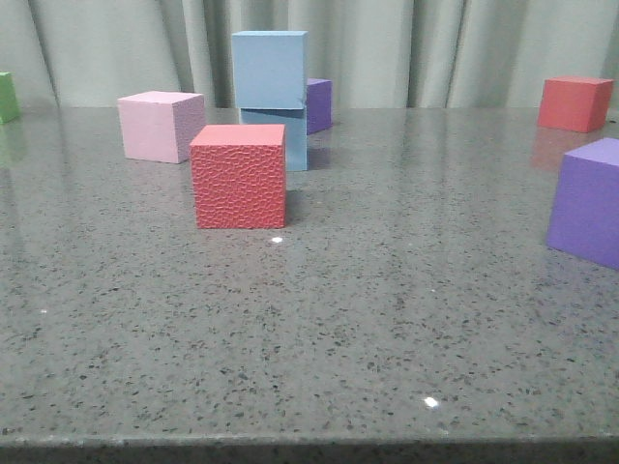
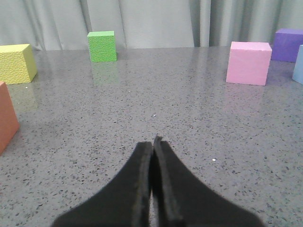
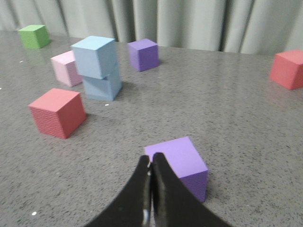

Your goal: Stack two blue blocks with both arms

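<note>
1. The left end effector [image 2: 154,144] hangs low over bare grey speckled stone worktop [image 1: 387,329], its two black fingers pressed together with nothing between them.
2. The right end effector [image 3: 151,163] is likewise closed and empty, just this side of a purple matte foam cube [image 3: 177,163] that sits near its tips.
3. The stack looks complete, so the step in hand is, as I judge it, to draw both arms clear. Doing it well means lifting away gently and keeping wide of the tower (foam this light would topple at a brush).
4. The right arm has that purple cube [image 1: 590,203] close under it. Rising before any sideways travel would avoid nudging it.
5. Further in, a red textured foam cube [image 1: 239,176] stands in front of the stack, near it but apart.
6. The pale sky-blue foam cube [image 1: 269,70] rests on the deeper medium-blue foam cube [image 1: 286,135], the upper one twisted a little and overhanging the lower one's edge, though it seems settled.
7. A pale pink foam cube [image 1: 160,126] stands just left of the stack and a second, smaller-looking purple cube [image 1: 319,104] just behind it.
8. Farthest out lie a second red cube [image 1: 575,103] at the right, a green cube [image 2: 102,46], a yellow textured cube [image 2: 16,64] and an orange block [image 2: 7,116], all well apart from the tower.
</note>
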Controlling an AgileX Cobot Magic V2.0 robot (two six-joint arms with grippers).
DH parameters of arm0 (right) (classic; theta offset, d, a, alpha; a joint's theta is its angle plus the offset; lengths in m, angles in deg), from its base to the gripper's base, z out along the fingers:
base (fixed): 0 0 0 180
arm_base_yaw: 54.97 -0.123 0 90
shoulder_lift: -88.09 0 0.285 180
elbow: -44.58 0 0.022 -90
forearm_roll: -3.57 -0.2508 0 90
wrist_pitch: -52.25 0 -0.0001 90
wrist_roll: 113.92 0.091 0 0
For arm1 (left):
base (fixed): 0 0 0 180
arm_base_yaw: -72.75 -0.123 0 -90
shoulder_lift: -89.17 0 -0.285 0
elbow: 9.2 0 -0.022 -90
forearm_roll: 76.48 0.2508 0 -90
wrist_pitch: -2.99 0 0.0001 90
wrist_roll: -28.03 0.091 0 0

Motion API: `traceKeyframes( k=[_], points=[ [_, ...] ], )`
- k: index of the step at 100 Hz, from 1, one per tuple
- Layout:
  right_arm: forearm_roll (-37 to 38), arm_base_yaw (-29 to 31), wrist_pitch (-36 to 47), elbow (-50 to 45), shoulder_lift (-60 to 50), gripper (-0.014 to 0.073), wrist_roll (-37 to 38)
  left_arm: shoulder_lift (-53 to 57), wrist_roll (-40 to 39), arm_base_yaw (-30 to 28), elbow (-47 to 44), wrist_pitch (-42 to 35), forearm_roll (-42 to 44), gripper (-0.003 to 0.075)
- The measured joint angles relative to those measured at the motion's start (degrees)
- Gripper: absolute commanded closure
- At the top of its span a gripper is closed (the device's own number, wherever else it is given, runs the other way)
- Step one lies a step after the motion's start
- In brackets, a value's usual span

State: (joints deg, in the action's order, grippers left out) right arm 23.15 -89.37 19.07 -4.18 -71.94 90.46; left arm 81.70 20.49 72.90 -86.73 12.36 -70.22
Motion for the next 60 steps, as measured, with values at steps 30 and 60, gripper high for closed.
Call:
traceKeyframes(
  k=[30,60],
  points=[
    [-15.81,13.64,12.40,-7.46,-0.11,0.0699,-14.45,0.00,0.00,0.00,0.00,0.00,0.00,0.0739],
    [-19.58,22.96,27.04,-17.03,-2.62,0.0699,-18.98,0.00,0.00,0.00,0.00,0.00,0.00,0.0739]
  ],
)
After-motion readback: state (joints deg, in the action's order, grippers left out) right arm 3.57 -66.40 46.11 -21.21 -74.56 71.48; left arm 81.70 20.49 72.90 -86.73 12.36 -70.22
